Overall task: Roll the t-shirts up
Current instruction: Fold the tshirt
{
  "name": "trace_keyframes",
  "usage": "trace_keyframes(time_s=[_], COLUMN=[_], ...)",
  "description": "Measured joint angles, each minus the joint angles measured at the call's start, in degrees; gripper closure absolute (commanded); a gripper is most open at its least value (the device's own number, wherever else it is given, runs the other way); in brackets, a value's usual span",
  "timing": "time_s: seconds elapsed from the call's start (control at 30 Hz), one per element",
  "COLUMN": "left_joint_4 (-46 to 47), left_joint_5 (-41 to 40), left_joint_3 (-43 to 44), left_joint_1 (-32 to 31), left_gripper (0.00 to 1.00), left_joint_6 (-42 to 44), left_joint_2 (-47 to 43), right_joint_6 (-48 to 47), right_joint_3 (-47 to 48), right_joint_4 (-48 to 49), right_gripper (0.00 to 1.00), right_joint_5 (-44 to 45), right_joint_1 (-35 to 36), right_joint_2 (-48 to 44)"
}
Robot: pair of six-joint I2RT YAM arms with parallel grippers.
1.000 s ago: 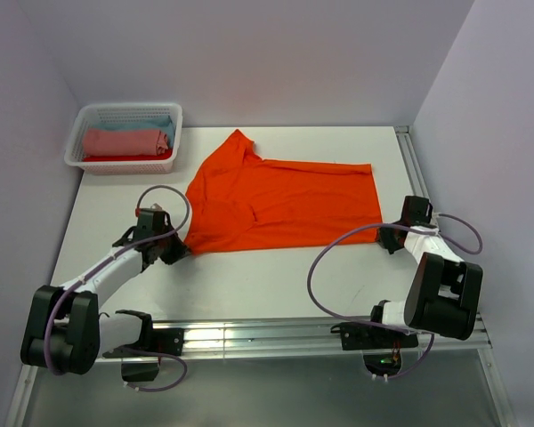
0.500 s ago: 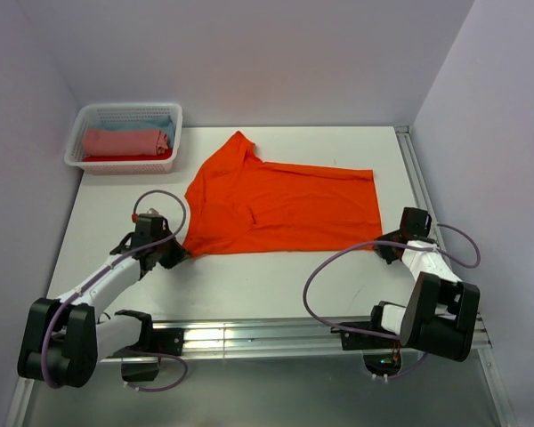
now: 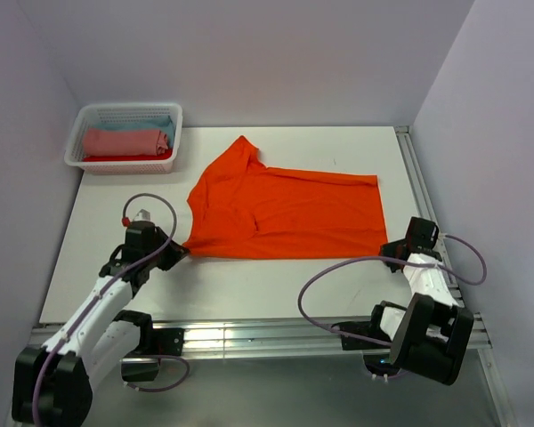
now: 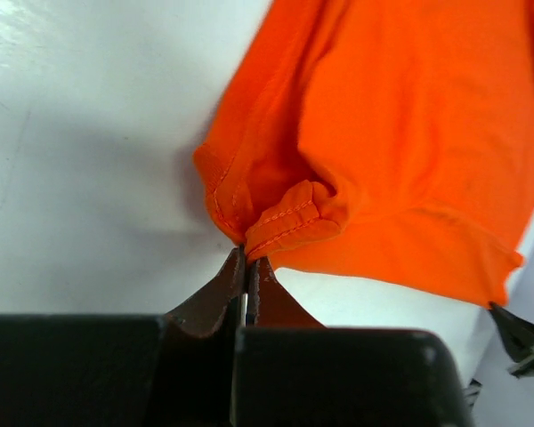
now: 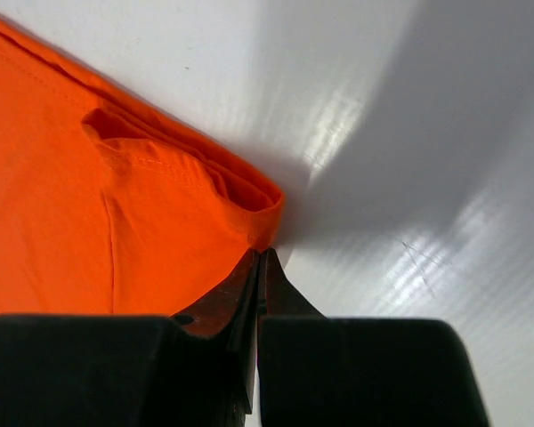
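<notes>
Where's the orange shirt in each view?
Top external: shirt spread flat mid-table, a pincer at each near corner.
Left wrist: shirt fills the upper right, its corner pinched in the left pincer.
Right wrist: shirt fills the left, its corner pinched in the right pincer.
Shared landmark: the white table under the shirt.

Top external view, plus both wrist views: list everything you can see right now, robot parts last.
orange t-shirt: one, bright orange, spread flat mid-table
basket: one, white lattice, table's far left corner
salmon-pink roll: one, pink, in the basket
light blue cloth: one, blue, behind the pink roll
red cloth: one, red, only its edge shows under the pink roll
table: one, white
left arm: one, white and black, jaws shut on the shirt's near left corner
right arm: one, white and black, jaws shut on the shirt's near right corner
</notes>
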Motion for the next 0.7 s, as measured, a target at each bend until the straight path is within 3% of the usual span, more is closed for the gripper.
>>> trace_keyframes(time_s=[0.37, 0.47, 0.5, 0.53, 0.57, 0.6, 0.63, 0.7], left_joint_4=[-7.0, -8.6, -9.0, -9.3, -9.6, -10.1, -10.5, -12.6], left_joint_5=[1.4, 1.0, 0.7, 0.3, 0.0, -0.2, -0.2, -0.1], left_joint_3=[-0.5, -0.5, -0.5, -0.5, -0.5, -0.5, -0.5, 0.0], left_joint_1=[-1.3, -2.6, -3.7, -4.7, -5.9, -6.9, -7.6, -8.7], left_gripper=[1.0, 1.0, 1.0, 0.97, 0.93, 0.88, 0.7, 0.57], left_joint_6=[-4.9, -6.4, -6.8, -7.3, -7.7, -8.0, -8.2, -9.1], left_joint_2=[-7.3, -9.5, -9.7, -9.4, -8.9, -8.0, -7.0, -4.0], right_joint_6=[0.0, 0.3, 0.3, 0.5, 0.7, 0.7, 0.5, 0.5], right_joint_3=[-0.6, -0.7, -0.8, -1.0, -1.1, -1.3, -1.4, -1.4], right_joint_4=[-8.7, -11.3, -12.1, -12.9, -13.7, -14.6, -15.3, -17.0], right_gripper=[1.0, 0.96, 0.88, 0.69, 0.61, 0.57, 0.51, 0.49], right_joint_5=[1.1, 2.1, 2.3, 2.4, 2.6, 2.8, 2.8, 3.1], right_joint_1=[-1.0, -1.2, -1.2, -1.2, -1.2, -1.2, -1.3, -1.3], right_joint_2=[-12.3, -15.0, -15.7, -16.5, -17.3, -18.1, -19.0, -21.2])
